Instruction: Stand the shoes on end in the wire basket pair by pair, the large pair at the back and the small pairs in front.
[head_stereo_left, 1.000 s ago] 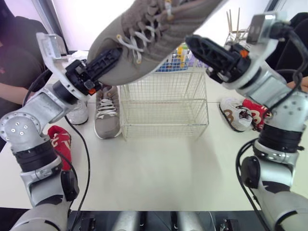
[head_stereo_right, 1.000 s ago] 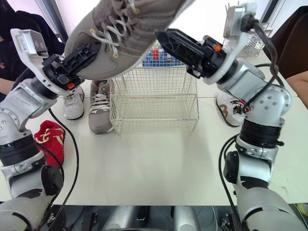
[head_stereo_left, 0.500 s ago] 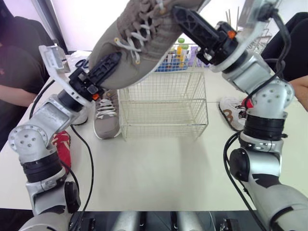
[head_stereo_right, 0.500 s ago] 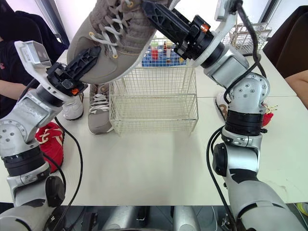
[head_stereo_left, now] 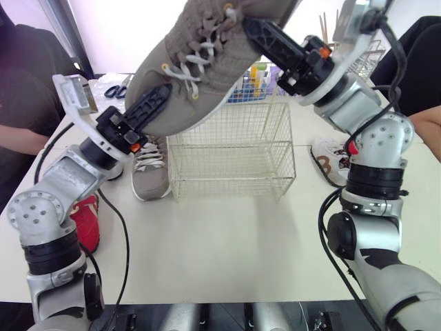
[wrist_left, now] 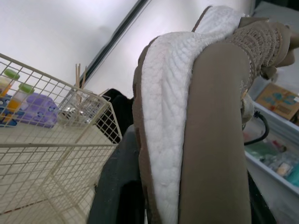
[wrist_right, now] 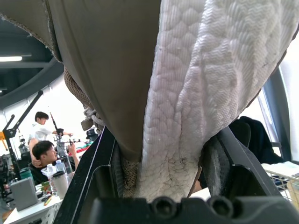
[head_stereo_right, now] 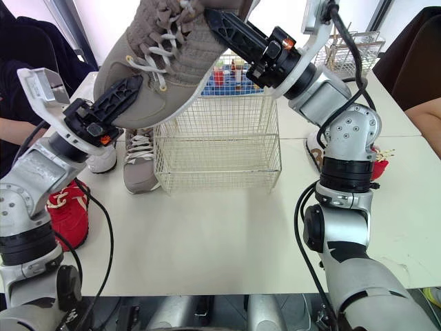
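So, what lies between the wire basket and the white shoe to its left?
A grey laced shoe, lying flat with its sole down; both eye views show it.

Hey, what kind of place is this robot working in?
Probably a robotics lab or workshop: a white table with a wire basket, people at a cluttered bench, and stocked shelves.

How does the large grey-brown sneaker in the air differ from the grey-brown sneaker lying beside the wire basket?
The raised grey-brown sneaker is held aloft between the left gripper and right gripper; the grey-brown table sneaker lies untouched left of the wire basket. The raised one tilts steeply; the other sits flat on its sole. Both have white laces.
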Tool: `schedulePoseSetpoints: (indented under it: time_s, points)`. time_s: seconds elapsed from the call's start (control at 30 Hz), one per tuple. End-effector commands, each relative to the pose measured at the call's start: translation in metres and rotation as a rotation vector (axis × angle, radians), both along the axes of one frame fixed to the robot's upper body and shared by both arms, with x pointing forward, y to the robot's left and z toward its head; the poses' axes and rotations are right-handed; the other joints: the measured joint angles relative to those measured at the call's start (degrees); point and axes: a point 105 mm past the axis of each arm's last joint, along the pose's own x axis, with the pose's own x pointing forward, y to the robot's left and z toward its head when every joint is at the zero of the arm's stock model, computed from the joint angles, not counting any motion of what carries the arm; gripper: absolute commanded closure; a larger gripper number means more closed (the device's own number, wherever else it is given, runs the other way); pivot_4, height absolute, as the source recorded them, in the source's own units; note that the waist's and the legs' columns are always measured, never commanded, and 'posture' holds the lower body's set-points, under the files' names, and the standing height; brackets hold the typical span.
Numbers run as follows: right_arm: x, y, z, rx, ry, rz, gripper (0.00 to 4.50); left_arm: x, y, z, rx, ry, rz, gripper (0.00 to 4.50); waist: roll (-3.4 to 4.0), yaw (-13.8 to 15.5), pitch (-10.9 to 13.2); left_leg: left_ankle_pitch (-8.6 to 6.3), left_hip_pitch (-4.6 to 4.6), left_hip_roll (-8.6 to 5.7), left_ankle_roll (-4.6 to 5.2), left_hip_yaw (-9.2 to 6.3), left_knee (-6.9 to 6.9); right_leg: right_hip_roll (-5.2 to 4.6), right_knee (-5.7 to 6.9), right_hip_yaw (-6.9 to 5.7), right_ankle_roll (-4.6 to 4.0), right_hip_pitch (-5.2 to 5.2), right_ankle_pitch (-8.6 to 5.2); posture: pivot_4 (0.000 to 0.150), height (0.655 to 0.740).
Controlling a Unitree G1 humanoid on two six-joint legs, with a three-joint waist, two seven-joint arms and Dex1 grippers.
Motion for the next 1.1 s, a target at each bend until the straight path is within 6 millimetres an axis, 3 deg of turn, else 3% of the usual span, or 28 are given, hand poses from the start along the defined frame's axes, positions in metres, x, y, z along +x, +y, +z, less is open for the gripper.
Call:
schedulePoseSetpoints:
  time_s: [0.03,0.1,0.13,0.33,0.53,0.87,1.1]
  points:
    - [-0.025,-0.001,0.035,-0.029,-0.174,0.051,2.7,-0.007,0.0,-0.004,0.127,-0.025,0.005,1.39,0.0,-0.1,0.0,0.0,0.0,0.0,0.0,0.01,-0.01,0.0,0.0,0.01,0.0,-0.01,0.0,0.15,0.74]
    - [-0.026,-0.004,0.039,-0.059,-0.201,0.052,2.7,-0.007,0.004,-0.006,0.18,-0.035,0.022,0.3,0.0,-0.1,0.0,-0.02,0.0,0.0,0.03,0.0,-0.08,0.01,-0.02,0.0,-0.01,-0.04,-0.01,0.15,0.74]
    - [-0.027,-0.008,0.044,-0.09,-0.231,0.052,2.7,-0.008,0.007,-0.008,0.231,-0.047,0.045,0.07,0.0,-0.1,0.0,-0.02,0.01,0.0,0.03,0.0,-0.08,0.01,-0.02,0.01,-0.01,-0.03,-0.01,0.15,0.74]
    - [-0.004,-0.038,0.08,-0.31,-0.438,-0.081,2.7,-0.008,0.031,-0.015,0.373,-0.077,0.135,0.07,0.06,-0.1,0.0,-0.16,0.0,0.0,0.24,0.05,-0.16,0.0,-0.15,0.02,-0.02,-0.04,-0.01,0.15,0.74]
    - [0.01,-0.051,0.11,-0.429,-0.593,-0.231,2.7,-0.012,0.031,-0.018,0.396,-0.104,0.167,0.07,0.06,-0.4,0.0,-0.17,0.0,0.01,0.19,0.07,-0.35,0.0,-0.3,0.04,-0.02,-0.09,-0.01,0.15,0.74]
    - [0.037,-0.05,0.085,-0.736,-0.672,-0.396,2.7,-0.018,0.033,-0.018,0.38,-0.124,0.213,0.07,0.13,-0.4,0.1,-0.01,-0.02,0.01,-0.36,0.11,-0.45,0.0,-0.23,0.11,-0.02,-0.22,-0.01,0.15,0.74]
    - [0.046,-0.047,0.068,-0.795,-0.652,-0.377,2.7,-0.019,0.03,-0.017,0.373,-0.133,0.22,0.07,0.15,-0.4,0.1,0.03,-0.02,0.0,-0.42,0.1,-0.51,0.02,-0.23,0.11,-0.02,-0.25,-0.01,0.15,0.74]
